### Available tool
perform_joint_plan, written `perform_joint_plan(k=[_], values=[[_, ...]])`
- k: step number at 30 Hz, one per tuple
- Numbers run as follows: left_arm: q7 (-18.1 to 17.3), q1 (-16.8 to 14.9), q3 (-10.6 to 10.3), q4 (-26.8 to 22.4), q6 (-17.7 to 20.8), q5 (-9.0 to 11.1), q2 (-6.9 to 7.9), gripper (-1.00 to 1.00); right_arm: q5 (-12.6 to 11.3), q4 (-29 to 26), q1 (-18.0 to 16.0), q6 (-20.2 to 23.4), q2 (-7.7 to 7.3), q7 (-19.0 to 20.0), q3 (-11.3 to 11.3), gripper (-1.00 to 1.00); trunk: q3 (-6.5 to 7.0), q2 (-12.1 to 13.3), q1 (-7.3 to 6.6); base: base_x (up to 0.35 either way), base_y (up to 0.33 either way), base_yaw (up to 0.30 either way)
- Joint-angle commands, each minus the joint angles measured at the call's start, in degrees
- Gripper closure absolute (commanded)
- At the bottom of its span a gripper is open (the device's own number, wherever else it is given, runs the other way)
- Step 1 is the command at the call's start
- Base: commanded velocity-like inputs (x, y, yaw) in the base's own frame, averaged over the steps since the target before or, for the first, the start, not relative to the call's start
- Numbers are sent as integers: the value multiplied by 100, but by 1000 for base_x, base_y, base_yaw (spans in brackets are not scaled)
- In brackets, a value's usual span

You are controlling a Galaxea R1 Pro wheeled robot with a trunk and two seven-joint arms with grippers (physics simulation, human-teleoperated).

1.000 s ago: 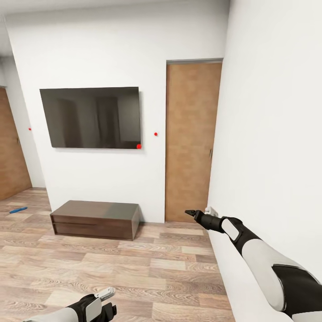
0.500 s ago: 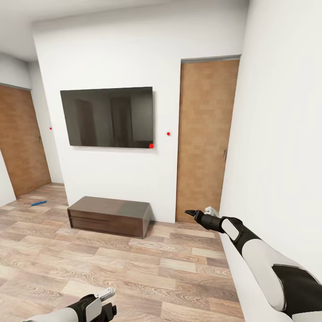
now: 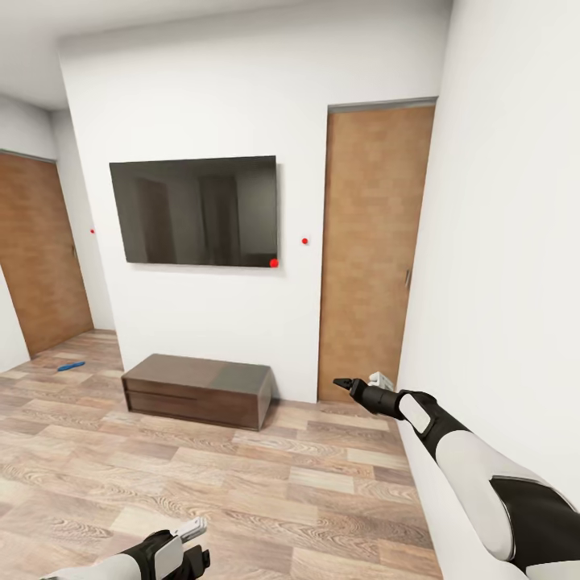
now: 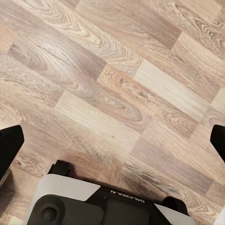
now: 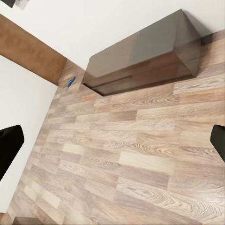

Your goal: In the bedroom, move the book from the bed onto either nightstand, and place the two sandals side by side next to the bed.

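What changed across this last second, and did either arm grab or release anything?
Only the camera turned left, mostly early on: TV, bench, door and blue sandal all slid rightward together. Nothing was grabbed or released; the left gripper and right gripper kept their poses.

one sandal (image 3: 70, 366), two doors (image 3: 374, 250), one bench (image 3: 197, 391)

- Wide open wood-plank floor (image 3: 242, 483) ahead and to the left, free for passage.
- Low dark wood bench (image 3: 197, 390) set against the far wall, under a wall-mounted TV (image 3: 195, 211); blocks the floor along that wall.
- White wall (image 3: 499, 242) close along the right side, right gripper (image 3: 358, 385) extended just beside it; little room there.
- Closed wooden door (image 3: 374, 250) right of the bench.
- Blue sandal (image 3: 71, 366) lying on the floor far left, near a second door (image 3: 40, 250).
- Bare floor under the left gripper (image 4: 112, 140).
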Motion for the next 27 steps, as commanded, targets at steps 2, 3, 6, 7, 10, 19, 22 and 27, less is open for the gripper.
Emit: perform_joint_plan(k=[2, 3, 6, 7, 10, 19, 22, 27], values=[[13, -5, -48, 6, 11, 57, -3, -100, -1, -4, 0, 49, 1, 8, -48, -100, -3, -4, 4, 231, 0, 2], [13, -5, -48, 7, 11, 57, -3, -100, -1, -4, 0, 49, 2, 8, -46, -100, -3, -4, 4, 264, 0, 2], [12, -5, -48, 6, 11, 57, -3, -100, -1, -4, 0, 49, 1, 8, -42, -100, -3, -4, 4, 292, 0, 1], [12, -5, -48, 8, 11, 57, -3, -100, -1, -4, 0, 49, 1, 8, -43, -100, -3, -4, 4, 311, 0, 1], [12, -5, -48, 8, 11, 57, -3, -100, -1, -4, 0, 49, 1, 8, -43, -100, -3, -4, 4, 321, 0, 0], [13, -5, -48, 6, 11, 57, -3, -100, -1, -4, 0, 49, 0, 8, -43, -100, -3, -4, 4, 336, 0, 44], [13, -5, -48, 8, 11, 57, -3, -100, -1, -4, 0, 49, -1, 8, -41, -100, -3, -4, 4, 342, 0, 110], [13, -5, -48, 7, 11, 57, -3, -100, -1, -4, 0, 49, 1, 8, -40, -100, -3, -4, 4, 343, 0, 171]])
